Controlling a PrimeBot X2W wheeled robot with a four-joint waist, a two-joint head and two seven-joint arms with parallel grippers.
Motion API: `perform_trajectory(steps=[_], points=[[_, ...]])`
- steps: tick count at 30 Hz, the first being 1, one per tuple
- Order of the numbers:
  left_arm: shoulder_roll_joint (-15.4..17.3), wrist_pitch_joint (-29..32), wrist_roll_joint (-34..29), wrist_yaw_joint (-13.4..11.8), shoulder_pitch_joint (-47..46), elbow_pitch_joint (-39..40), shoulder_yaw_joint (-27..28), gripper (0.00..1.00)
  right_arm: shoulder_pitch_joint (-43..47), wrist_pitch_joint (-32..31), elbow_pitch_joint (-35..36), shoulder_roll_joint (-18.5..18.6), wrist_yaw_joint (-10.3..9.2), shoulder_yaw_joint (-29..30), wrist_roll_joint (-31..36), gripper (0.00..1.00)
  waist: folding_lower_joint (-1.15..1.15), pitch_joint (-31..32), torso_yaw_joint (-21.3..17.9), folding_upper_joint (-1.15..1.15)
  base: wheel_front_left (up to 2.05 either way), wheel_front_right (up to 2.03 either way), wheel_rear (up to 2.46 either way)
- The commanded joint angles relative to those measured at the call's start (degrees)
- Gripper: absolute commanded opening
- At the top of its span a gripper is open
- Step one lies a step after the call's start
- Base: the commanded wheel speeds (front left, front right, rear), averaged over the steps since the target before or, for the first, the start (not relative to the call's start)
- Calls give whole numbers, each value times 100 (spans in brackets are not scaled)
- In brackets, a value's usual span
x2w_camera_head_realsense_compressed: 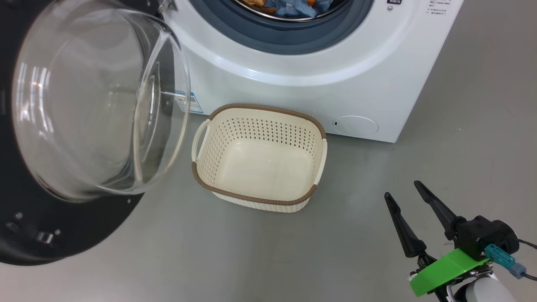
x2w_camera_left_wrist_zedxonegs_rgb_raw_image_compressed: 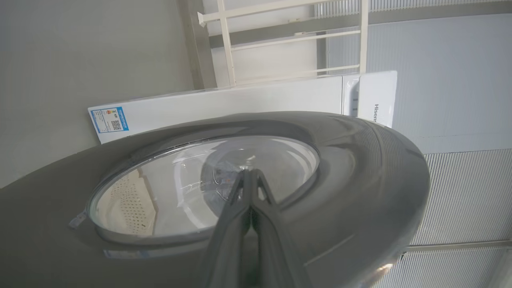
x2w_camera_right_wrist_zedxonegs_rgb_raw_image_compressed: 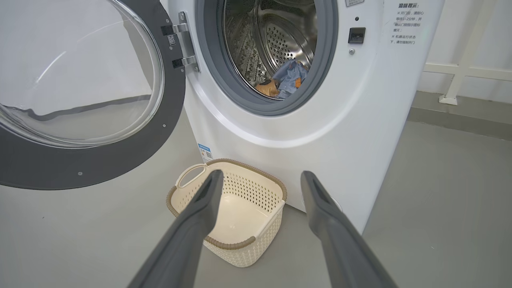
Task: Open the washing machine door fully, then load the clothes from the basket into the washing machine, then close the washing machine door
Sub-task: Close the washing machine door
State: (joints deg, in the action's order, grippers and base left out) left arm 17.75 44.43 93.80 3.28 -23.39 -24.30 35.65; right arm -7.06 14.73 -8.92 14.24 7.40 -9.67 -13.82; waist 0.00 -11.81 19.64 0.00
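The white washing machine point(x2w_camera_head_realsense_compressed: 293, 96) point(x2w_camera_right_wrist_zedxonegs_rgb_raw_image_compressed: 360, 132) stands with its door point(x2w_camera_head_realsense_compressed: 96, 105) point(x2w_camera_right_wrist_zedxonegs_rgb_raw_image_compressed: 80, 88) swung open to the left. Light-blue clothes point(x2w_camera_right_wrist_zedxonegs_rgb_raw_image_compressed: 290, 78) point(x2w_camera_head_realsense_compressed: 293, 8) with orange print lie inside the steel drum. The cream basket point(x2w_camera_head_realsense_compressed: 259, 157) point(x2w_camera_right_wrist_zedxonegs_rgb_raw_image_compressed: 230, 212) sits on the floor before the machine and holds nothing. My left gripper point(x2w_camera_left_wrist_zedxonegs_rgb_raw_image_compressed: 250, 174) is shut, its tips against the outer face of the door point(x2w_camera_left_wrist_zedxonegs_rgb_raw_image_compressed: 340, 160) near the glass. My right gripper point(x2w_camera_head_realsense_compressed: 402, 188) point(x2w_camera_right_wrist_zedxonegs_rgb_raw_image_compressed: 260, 178) hangs open to the right of the basket, holding nothing.
Grey floor point(x2w_camera_head_realsense_compressed: 461, 167) spreads to the right of the machine. A white rail frame point(x2w_camera_right_wrist_zedxonegs_rgb_raw_image_compressed: 460, 72) stands along the wall behind it. The open door takes up the room left of the basket.
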Motion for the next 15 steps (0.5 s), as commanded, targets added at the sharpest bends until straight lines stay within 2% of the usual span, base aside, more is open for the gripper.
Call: perform_trajectory(steps=[1, 15], points=[[193, 180, 53, -47, 62, 295, 15, 0, -56, 27, 142, -12, 9, -99, -27, 100, 0, 8, -1, 0, 0, 0, 0], [-388, 1086, 397, -573, 660, 1835, -508, 0, -116, 27, 74, -200, 9, -130, -74, 100, 0, 85, -146, 0, 0, 0, 0]])
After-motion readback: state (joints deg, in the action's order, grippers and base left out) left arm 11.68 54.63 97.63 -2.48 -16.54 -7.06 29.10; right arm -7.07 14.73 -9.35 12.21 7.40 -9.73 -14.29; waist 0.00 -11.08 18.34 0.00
